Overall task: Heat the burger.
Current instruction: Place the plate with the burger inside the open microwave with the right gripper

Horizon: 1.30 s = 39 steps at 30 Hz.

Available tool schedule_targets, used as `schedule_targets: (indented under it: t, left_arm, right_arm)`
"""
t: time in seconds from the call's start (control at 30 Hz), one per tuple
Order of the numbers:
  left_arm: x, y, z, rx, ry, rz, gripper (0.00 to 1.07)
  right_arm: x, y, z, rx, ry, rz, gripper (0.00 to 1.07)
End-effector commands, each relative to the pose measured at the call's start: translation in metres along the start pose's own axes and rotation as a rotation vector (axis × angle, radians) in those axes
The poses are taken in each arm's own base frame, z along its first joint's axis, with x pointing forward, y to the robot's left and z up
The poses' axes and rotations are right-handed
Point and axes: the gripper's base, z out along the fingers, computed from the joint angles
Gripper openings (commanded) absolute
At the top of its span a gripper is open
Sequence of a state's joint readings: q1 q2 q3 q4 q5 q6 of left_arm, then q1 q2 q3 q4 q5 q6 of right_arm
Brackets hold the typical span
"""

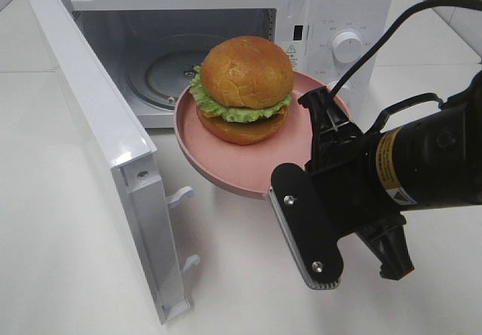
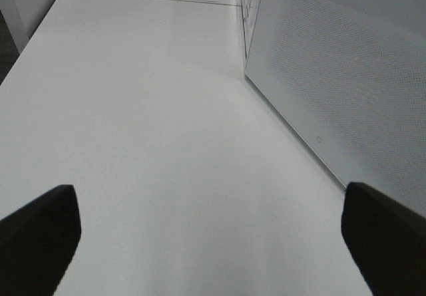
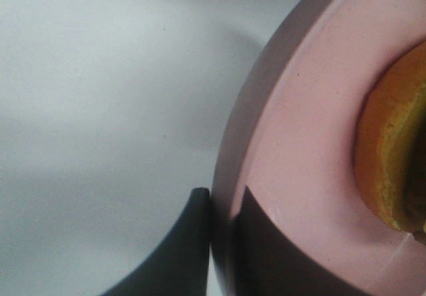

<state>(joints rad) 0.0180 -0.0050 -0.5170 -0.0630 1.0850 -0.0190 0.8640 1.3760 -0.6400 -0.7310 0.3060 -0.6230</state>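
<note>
The white counter carries a white microwave whose door stands swung wide open on the left, showing the glass turntable inside. The black right arm reaches in from the right of the high view. It holds a pink plate clear of the counter, just in front of the oven's mouth.

On that plate sits the burger, upright: glossy bun crown up, lettuce frill below it, orange-brown base flat on the plate. It is round, so it has no long side; its stack axis runs straight up from the plate.

The right hand is nearly closed, pinching the plate's rim on the side nearest the arm, one finger on the inner face and one against the outer edge.

The left hand is spread wide and holds nothing, low over the bare counter, near the door's dotted outer face.
</note>
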Motion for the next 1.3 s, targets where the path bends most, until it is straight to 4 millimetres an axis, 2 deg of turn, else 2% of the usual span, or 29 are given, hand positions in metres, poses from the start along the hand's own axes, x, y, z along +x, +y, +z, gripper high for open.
schedule_targets:
  t: [0.03,0.4,1.07,1.3]
  left_arm:
    - [0.000,0.000,-0.002,0.001,-0.033,-0.003,1.00]
    - [0.000,0.000,-0.002,0.001,-0.033,-0.003,1.00]
    - [0.000,0.000,-0.002,0.001,-0.033,-0.003,1.00]
    - [0.000,0.000,-0.002,0.001,-0.033,-0.003,1.00]
  right_arm:
    - [0.011,-0.007,0.000,0.024,-0.010,-0.054,0.00]
    - [0.036,-0.010,0.003,0.020,-0.011,-0.102,0.00]
    - [0.037,-0.012,0.003,0.037,-0.058,-0.106,0.00]
    - [0.037,-0.013,0.011,0.018,-0.058,-0.100,0.00]
